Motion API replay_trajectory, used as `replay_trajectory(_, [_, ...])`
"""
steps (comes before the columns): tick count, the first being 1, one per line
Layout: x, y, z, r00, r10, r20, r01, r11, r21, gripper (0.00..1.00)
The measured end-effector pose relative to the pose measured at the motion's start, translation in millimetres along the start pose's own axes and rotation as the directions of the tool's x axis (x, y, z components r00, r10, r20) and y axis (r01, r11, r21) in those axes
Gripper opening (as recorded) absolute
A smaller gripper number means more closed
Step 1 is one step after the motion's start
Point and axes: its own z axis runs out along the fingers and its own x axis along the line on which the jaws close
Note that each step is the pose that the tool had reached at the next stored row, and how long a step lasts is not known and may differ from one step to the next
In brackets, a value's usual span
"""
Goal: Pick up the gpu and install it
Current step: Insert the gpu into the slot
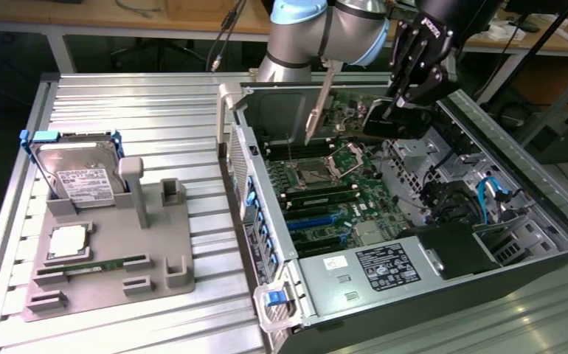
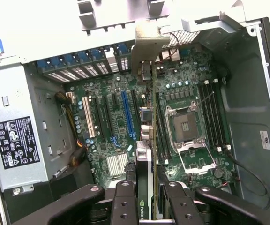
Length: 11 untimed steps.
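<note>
Nearest me, at the lower left of the exterior view, a grey tray sits on the slatted table, carrying a memory stick, a chip and, upright at its far end, a hard drive. To the exterior view's right lies the open case, with its power supply closest and the board beyond.

Over the far end of that board hangs the claw. Its black fingers are closed partway, pinched onto the gpu. The card is held on edge above the board, and its silver bracket slants down towards the case's rear wall. From the wrist, the gpu runs edge-on between a blue slot and the socket.

The arm enters at the top centre of the frame, its black wrist links angling steeply down into the case.
</note>
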Motion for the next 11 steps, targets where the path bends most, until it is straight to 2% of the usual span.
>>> replay_trajectory(4, [0.0,0.0,0.0,0.9958,-0.091,-0.0057,0.091,0.9958,-0.0008,0.27])
replay_trajectory(6, [0.0,0.0,0.0,0.9883,-0.152,-0.0095,0.152,0.9884,-0.0017,0.27])
replay_trajectory(11, [0.0,0.0,0.6,0.9883,-0.152,-0.0097,0.152,0.9883,-0.0017,0.27])
